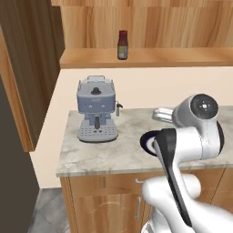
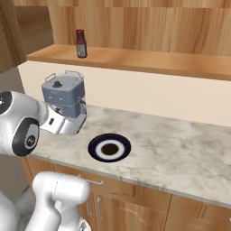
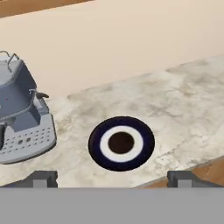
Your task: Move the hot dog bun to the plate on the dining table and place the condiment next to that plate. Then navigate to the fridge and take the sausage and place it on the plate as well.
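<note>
Dark claw (image 3: 112,178) wide open (empty), above navy-rimmed plate (image 3: 121,143).

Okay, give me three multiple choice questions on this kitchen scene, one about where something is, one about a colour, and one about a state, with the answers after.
1. Where does the condiment stand?
A. on the wooden shelf above the counter
B. on the navy-rimmed plate
C. on top of the coffee machine

2. What colour is the rim of the plate on the counter?
A. red
B. dark navy
C. yellow

3. How is the gripper?
A. shut on the condiment
B. shut on the plate
C. open, holding nothing

Answers: 1 A, the bottle stands on the wooden shelf, behind and above the coffee machine. 2 B, a dark navy ring surrounds a white band. 3 C, the hand view shows the fingertips wide apart with nothing between them.
</note>
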Motion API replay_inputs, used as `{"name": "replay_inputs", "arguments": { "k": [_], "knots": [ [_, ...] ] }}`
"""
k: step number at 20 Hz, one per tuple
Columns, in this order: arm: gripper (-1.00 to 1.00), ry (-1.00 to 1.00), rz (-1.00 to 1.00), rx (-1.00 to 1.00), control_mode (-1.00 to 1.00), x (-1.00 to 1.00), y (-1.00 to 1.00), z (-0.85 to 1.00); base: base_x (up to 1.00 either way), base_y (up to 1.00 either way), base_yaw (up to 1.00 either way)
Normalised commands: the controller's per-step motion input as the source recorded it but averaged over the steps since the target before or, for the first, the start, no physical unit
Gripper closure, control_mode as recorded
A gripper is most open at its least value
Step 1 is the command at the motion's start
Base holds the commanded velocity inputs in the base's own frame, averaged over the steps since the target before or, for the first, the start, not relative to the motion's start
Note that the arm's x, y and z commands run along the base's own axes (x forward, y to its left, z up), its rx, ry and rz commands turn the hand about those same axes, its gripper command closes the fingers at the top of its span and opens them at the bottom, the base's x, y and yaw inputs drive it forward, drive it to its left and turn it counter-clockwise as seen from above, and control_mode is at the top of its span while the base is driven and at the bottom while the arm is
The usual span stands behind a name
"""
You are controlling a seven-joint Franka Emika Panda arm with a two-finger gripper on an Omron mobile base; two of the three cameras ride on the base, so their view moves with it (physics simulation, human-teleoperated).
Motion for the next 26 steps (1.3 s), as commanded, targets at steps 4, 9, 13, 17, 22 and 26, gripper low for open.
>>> {"name": "replay_inputs", "arguments": {
  "k": [4, 9, 13, 17, 22, 26],
  "knots": [
    [-1.00, -0.30, 0.12, -0.16, -1.00, 0.10, 0.01, 0.97, 0.00, 0.00, 0.00],
    [-1.00, -0.22, 0.18, -0.20, -1.00, 0.08, 0.05, 0.96, 0.00, 0.00, 0.00],
    [-1.00, -0.17, 0.13, -0.07, -1.00, 0.36, 0.12, 0.90, 0.00, 0.00, 0.00],
    [-1.00, -0.14, 0.07, 0.03, -1.00, 0.50, 0.32, 0.83, 0.00, 0.00, 0.00],
    [-1.00, -0.19, 0.05, 0.06, -1.00, 0.39, 0.19, 0.47, 0.00, 0.00, 0.00],
    [-1.00, -0.12, 0.00, 0.00, -1.00, 0.11, 0.06, 0.01, 0.00, 0.00, 0.00]
  ]
}}
